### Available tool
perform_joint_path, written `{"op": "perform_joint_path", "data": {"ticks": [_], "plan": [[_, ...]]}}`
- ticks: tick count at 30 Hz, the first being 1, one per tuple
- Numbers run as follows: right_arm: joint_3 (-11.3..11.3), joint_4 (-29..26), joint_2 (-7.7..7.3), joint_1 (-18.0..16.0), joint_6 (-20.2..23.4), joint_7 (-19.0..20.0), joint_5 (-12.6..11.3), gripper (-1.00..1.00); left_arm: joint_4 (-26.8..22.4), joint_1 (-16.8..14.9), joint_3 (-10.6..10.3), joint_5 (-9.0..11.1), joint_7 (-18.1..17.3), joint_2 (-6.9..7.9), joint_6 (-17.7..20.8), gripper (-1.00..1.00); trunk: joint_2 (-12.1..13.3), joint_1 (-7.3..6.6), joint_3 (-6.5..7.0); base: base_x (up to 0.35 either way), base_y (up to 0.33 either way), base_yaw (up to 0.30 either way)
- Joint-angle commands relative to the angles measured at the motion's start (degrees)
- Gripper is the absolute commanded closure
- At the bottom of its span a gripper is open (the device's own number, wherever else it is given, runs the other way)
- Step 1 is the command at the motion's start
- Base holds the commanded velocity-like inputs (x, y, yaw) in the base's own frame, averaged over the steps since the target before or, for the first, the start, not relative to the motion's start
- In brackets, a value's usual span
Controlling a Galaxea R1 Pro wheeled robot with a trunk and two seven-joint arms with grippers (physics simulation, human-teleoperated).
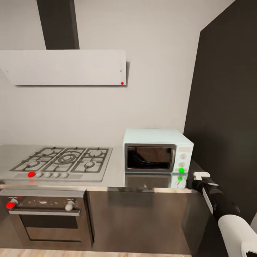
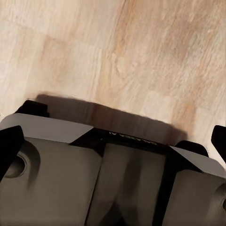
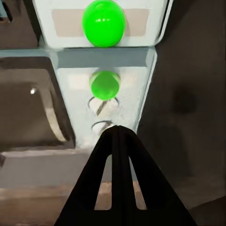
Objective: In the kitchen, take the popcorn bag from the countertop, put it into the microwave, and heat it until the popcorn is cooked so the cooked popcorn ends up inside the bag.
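A: How should the right gripper (image 3: 117, 136) be working here?
B: Fingertips pressed together, it is pointing at the microwave (image 1: 157, 154) control panel; judging by the scene, it should be advancing squarely toward the round green light (image 1: 181, 170), avoiding the two white knobs (image 1: 183, 156).
A: And the appliance?
B: Pale mint, dark glass door closed, it is sitting on the worktop (image 1: 117, 175) right of centre, beside the hob (image 1: 62, 161)

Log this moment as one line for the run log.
microwave: door closed, green light on | right tool: shut, tip aimed at the microwave's control panel | left tool: over wood floor
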Motion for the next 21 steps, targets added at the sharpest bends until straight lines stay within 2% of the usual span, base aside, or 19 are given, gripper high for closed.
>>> {"op": "perform_joint_path", "data": {"ticks": [1, 6, 11, 13, 15, 18, 21], "plan": [[-0.2, -0.7, 0.12, 0.0, 0.3, 0.6, 0.6, 1.00, 0.0, 0.0, -0.5, 0.6, 0.0, 0.00, 0.1, -1.00, -0.1, -0.03, -0.08, -0.346, 0.000, 0.000], [-0.1, -2.2, 0.23, 0.0, 0.9, 0.8, 0.6, 1.00, 0.0, 0.0, -0.5, 0.6, 0.0, 0.00, 0.1, -1.00, -0.1, -0.03, -0.08, -0.346, 0.000, 0.000], [-0.1, -1.0, 0.41, 0.0, 1.0, 0.8, 0.2, 1.00, 0.0, 0.0, -0.4, 0.6, 0.0, 0.06, 0.1, -1.00, -0.1, -0.03, -0.08, -0.346, 0.000, 0.000], [-0.1, 3.6, 0.40, 0.0, 0.9, 0.6, 0.1, 1.00, -0.1, 0.0, -0.4, 0.6, 0.0, 0.08, 0.1, -1.00, -0.1, -0.03, -0.08, -0.346, 0.000, 0.000], [-0.1, 12.5, 0.01, 0.0, 0.3, 0.5, 0.4, 1.00, -0.1, 0.0, -0.4, 0.6, 0.0, 0.14, 0.1, -1.00, -0.1, -0.03, -0.08, -0.346, 0.000, 0.000], [-0.1, 21.2, -0.32, 0.0, -1.0, 0.5, 0.6, 1.00, -0.1, -0.1, -0.4, 0.6, 0.0, 0.16, 0.1, -1.00, -0.1, -0.03, -0.08, -0.336, 0.000, 0.000], [-0.1, 33.9, -0.40, 0.0, -4.7, 0.3, 3.9, 1.00, -0.1, -0.1, -0.4, 0.6, 0.0, 0.17, 0.1, -1.00, -0.1, -0.03, -0.08, -0.217, 0.000, 0.000]]}}
